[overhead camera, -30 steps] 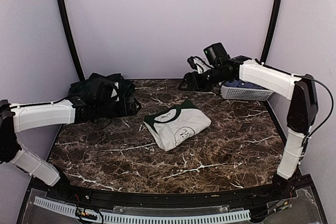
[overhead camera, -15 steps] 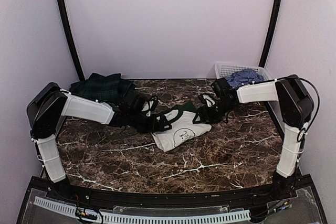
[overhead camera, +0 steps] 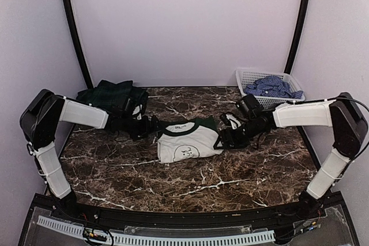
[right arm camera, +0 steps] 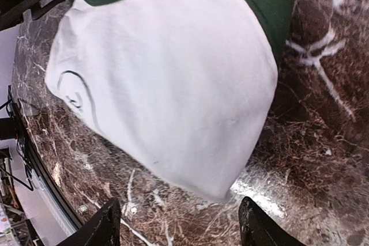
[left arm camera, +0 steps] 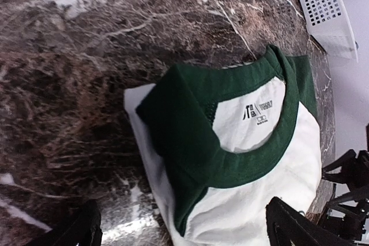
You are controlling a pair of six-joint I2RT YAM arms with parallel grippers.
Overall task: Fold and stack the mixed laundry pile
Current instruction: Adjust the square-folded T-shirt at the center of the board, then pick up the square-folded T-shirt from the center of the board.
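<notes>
So, the green-and-white raglan tee (overhead camera: pixel 185 142) lies folded on the tabletop (overhead camera: pixel 230 171). The left hand (overhead camera: pixel 149 126) sits just left of it, wide open and empty; the right hand (overhead camera: pixel 228 137) sits just right of it, half open, also empty. The check shirt (overhead camera: pixel 271 86) in the basket (overhead camera: pixel 248 76) back-right needs folding; the plaid garment (overhead camera: pixel 112 94) back-left, not sure.

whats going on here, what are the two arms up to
A folded white-and-green tee lies in the middle of the table. The left hand is at its collar side, the right hand at the opposite edge, both open, neither gripping. A dark plaid garment lies back left; a blue check shirt sits in the basket.
</notes>
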